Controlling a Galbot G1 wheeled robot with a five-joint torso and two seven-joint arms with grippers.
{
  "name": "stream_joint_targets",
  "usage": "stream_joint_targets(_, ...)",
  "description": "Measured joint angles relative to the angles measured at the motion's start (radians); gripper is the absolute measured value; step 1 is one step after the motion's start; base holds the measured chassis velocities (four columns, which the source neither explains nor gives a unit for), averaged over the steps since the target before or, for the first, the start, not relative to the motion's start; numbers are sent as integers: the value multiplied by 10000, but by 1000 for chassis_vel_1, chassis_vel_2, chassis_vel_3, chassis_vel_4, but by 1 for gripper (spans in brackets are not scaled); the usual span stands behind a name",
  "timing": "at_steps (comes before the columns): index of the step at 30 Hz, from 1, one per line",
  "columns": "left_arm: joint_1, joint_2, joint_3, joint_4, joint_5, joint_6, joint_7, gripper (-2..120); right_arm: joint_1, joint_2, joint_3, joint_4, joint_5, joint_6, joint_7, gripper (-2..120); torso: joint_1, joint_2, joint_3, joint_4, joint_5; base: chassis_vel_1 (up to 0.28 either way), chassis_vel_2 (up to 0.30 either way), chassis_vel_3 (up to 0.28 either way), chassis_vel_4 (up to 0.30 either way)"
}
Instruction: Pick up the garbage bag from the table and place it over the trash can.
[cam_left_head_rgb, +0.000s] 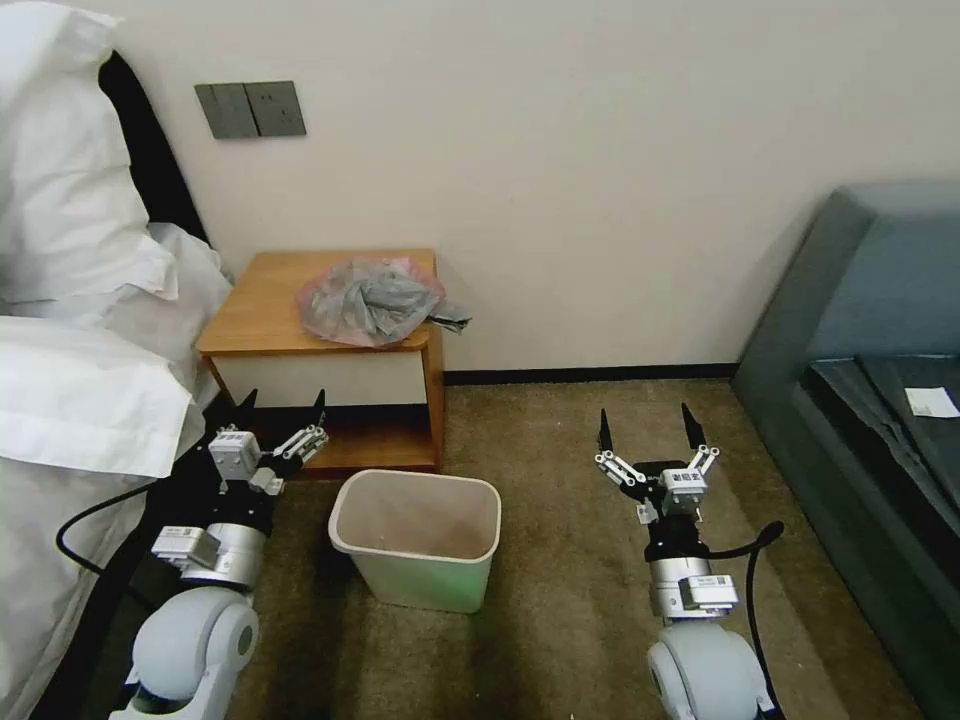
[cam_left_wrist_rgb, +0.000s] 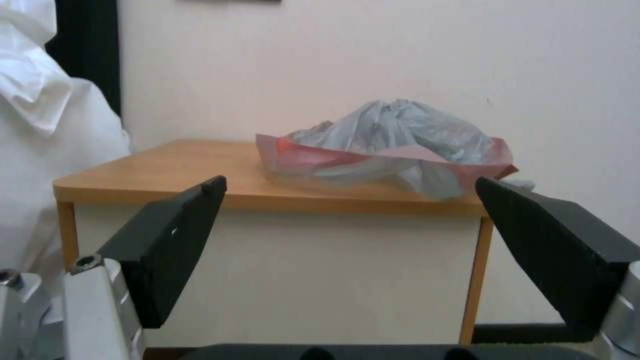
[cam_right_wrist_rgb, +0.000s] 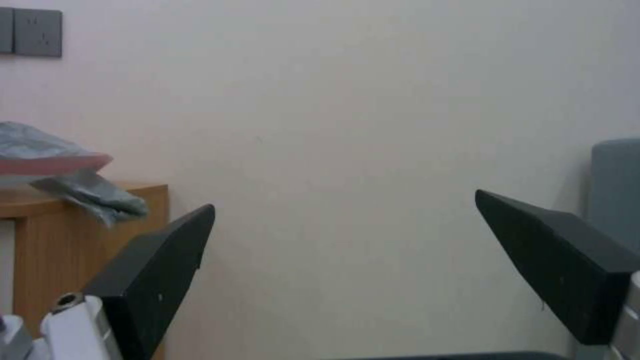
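Observation:
The garbage bag lies crumpled on the right part of the table, grey plastic with a pink-red rim; one grey corner hangs over the table's right edge. In the left wrist view the garbage bag rests on the wooden top of the table. The trash can stands upright on the carpet in front of the table, with nothing inside. My left gripper is open, low in front of the table's drawer, left of the can. My right gripper is open over the carpet, right of the can.
A bed with white pillows runs along the left, close to my left arm. A grey-blue sofa fills the right side. The wall with a socket plate stands behind the table. Carpet lies between can and sofa.

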Motion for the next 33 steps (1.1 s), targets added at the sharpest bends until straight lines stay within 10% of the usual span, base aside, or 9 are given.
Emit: stream_joint_targets(33,0,0,0,0,0,0,1,95,0,0,0,0,-1,0,0,100,0,0,0,0,0,0,0,0,0)
